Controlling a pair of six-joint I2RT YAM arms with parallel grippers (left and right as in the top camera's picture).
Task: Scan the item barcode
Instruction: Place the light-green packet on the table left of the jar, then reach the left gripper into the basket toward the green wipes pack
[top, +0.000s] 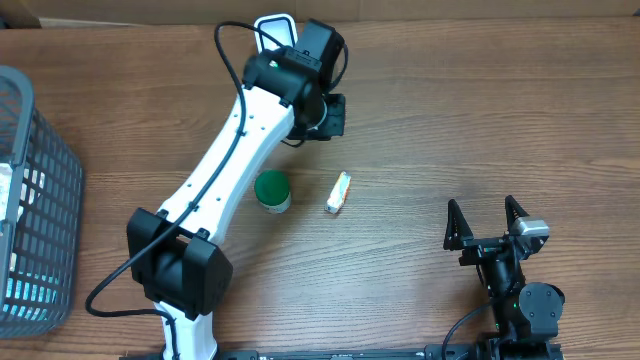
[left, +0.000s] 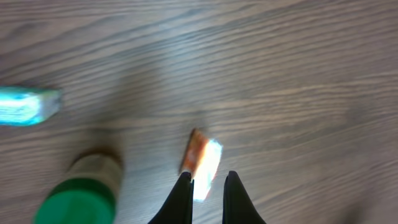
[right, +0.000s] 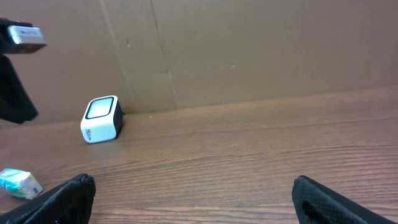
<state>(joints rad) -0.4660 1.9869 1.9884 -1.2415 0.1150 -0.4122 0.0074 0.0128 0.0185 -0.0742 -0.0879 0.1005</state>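
The left claw is narrow and empty; the small packet near it looks blurred. The right claw is wide, its fingers partly cut off.

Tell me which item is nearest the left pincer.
The small orange-and-white packet, on the table well below the left pincer tips; the green-capped jar stands farther off to the side.

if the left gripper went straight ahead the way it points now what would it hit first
Probably the small orange-and-white packet lying just ahead of the left gripper on the wooden table; the green-capped bottle sits off to the side. Height is unclear, so it might pass over.
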